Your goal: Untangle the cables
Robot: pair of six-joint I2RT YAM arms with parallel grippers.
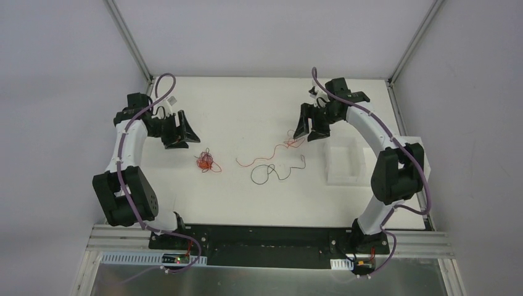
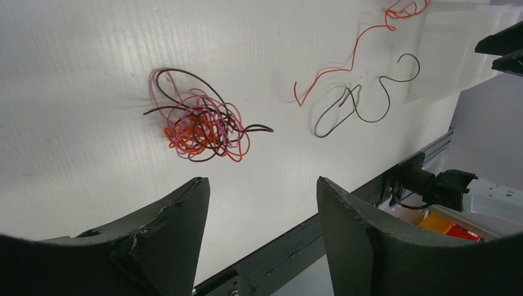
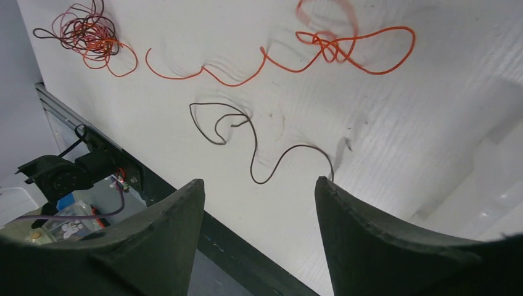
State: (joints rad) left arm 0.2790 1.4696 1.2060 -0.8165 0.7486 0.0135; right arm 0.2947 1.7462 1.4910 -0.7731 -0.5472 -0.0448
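Desk: open strips along near and far edges.
Obstacles:
- tangled wad of cables, left of centre
- loose red-orange wire and black wire, centre, well apart from the wad with a passable gap between
- white tray by the right edge

Enclosure walls bound the left, far and right edges.

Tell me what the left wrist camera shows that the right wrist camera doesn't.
Only left wrist: the whole tangled wad up close, and the right gripper at the frame edge. Only right wrist: the orange strand with its full knotted loop, clipped in the other view. Both: the wad, orange strand and black strand on the table.
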